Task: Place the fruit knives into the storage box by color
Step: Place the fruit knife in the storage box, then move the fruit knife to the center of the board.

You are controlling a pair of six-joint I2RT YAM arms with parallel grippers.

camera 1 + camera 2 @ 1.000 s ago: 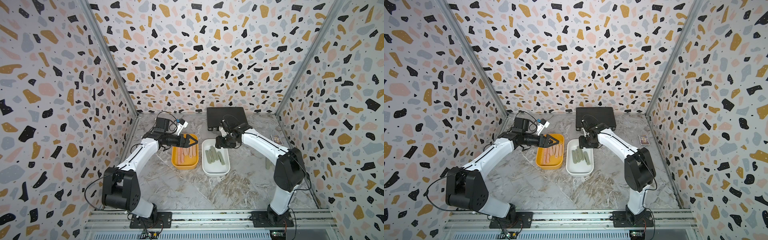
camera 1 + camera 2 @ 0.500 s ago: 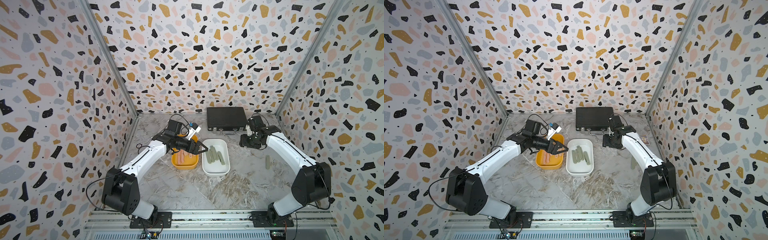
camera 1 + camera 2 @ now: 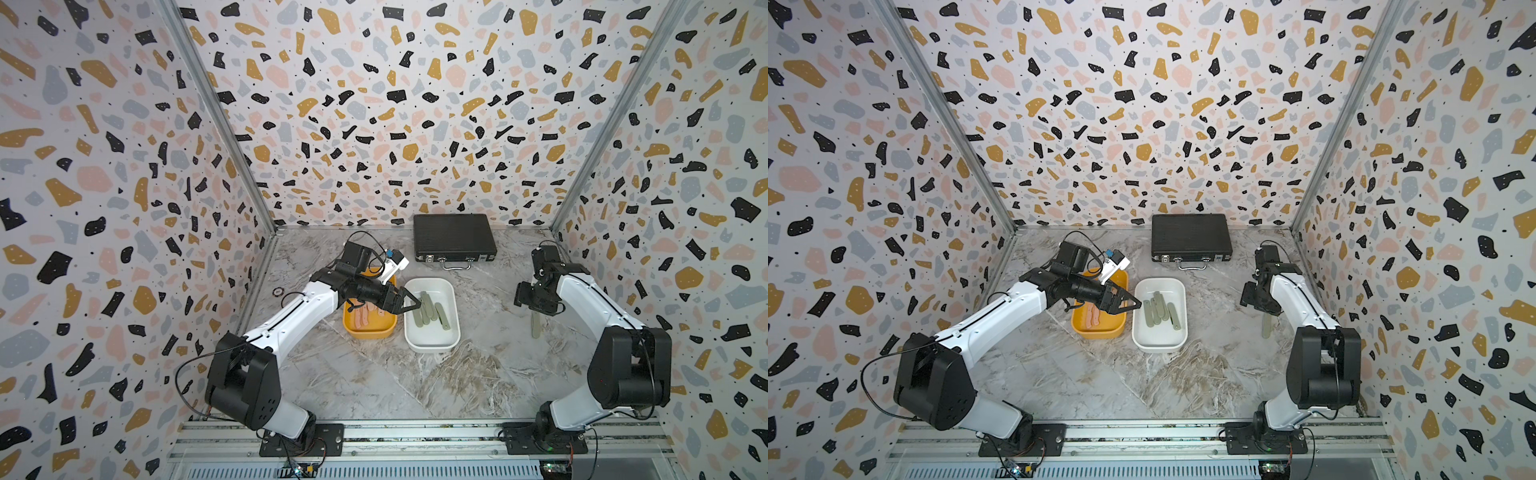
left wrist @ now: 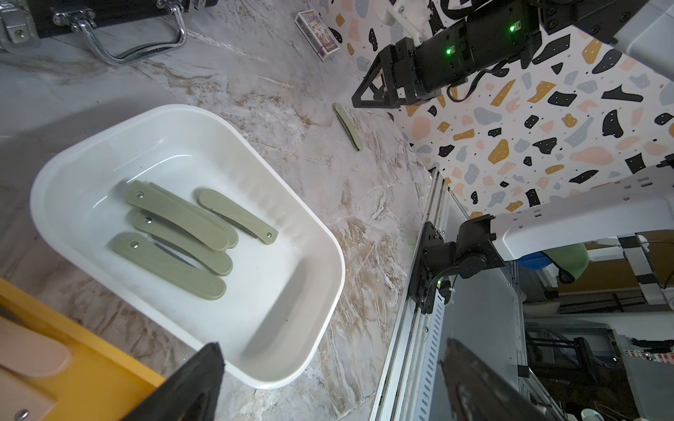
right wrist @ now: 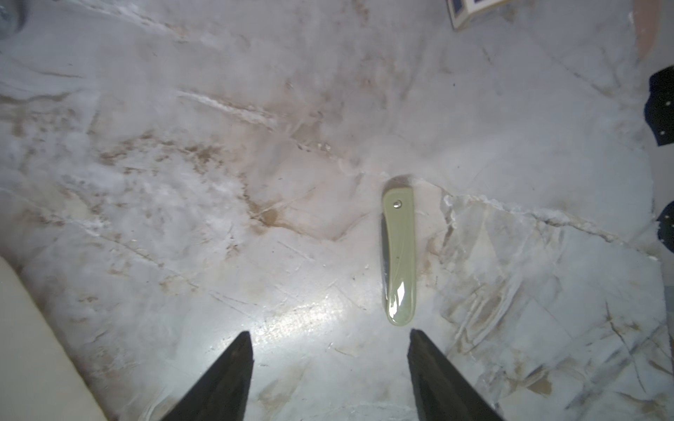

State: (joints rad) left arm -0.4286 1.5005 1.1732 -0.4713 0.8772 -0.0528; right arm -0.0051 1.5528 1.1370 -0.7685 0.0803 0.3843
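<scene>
Jaws apart and empty, the right gripper [image 5: 330, 333] hangs over the lone green knife [image 5: 398, 251] near the bench's [image 3: 374, 386] right edge, presumably bound for the white tub [image 3: 432, 347]; the left gripper [image 3: 411, 300] gapes empty too.

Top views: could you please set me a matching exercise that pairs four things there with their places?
Things:
1. pink knives
2. loose green knife
3. black case
4. left gripper

Places:
A. flat on the table, near the right gripper
B. by the back wall
C. in the yellow tub
D. over the white tub, at its rim

Pairs: 1-C, 2-A, 3-B, 4-D
</scene>
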